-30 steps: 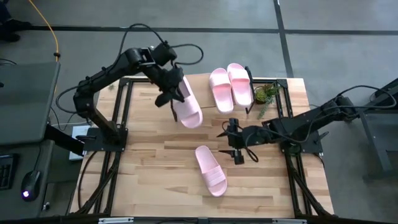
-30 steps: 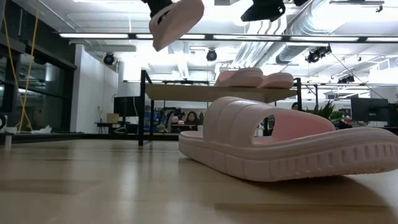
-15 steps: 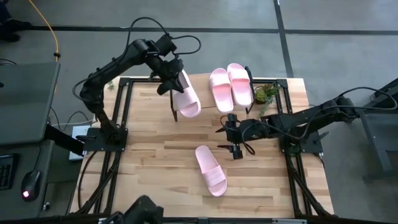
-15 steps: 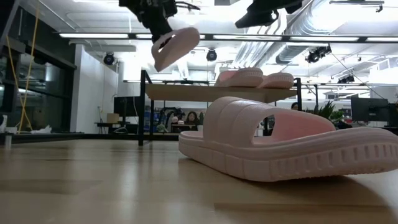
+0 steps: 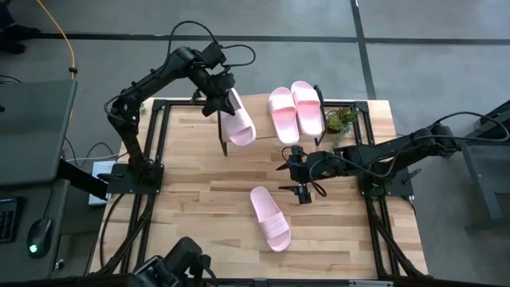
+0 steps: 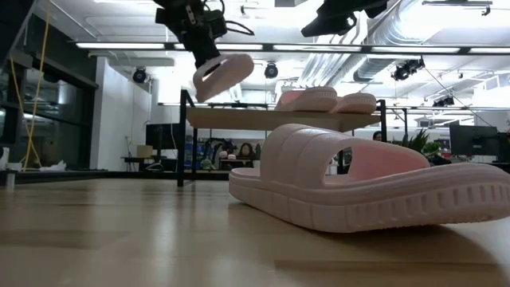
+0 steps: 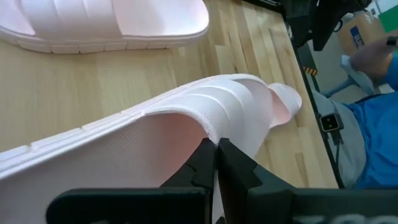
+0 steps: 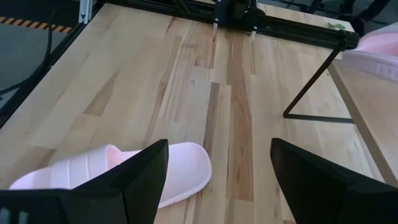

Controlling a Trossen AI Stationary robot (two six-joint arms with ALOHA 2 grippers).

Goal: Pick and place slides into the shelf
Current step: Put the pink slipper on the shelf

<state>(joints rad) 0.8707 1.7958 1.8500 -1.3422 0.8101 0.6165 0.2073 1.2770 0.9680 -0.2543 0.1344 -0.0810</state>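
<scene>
left gripper (image 5: 217, 97), fingers pinched on a slide (image 5: 238, 121)'s strap, has carried it toward 12 o'clock over the shelf (image 5: 263, 131); release pending. right gripper (image 5: 300, 169) wide open, empty, above the last slide (image 5: 269, 218).

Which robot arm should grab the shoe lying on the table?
Probably the right. Its open hand hovers close by the lone slide on the table, while the left hand is busy holding another slide at the shelf.

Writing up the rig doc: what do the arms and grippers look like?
Both arms are dark, near-black jointed links trailing loose black cables. Left gripper and right gripper each have two flat dark fingers, tapering to narrow tips. Pale markings partly visible on the left gripper's finger.
</scene>
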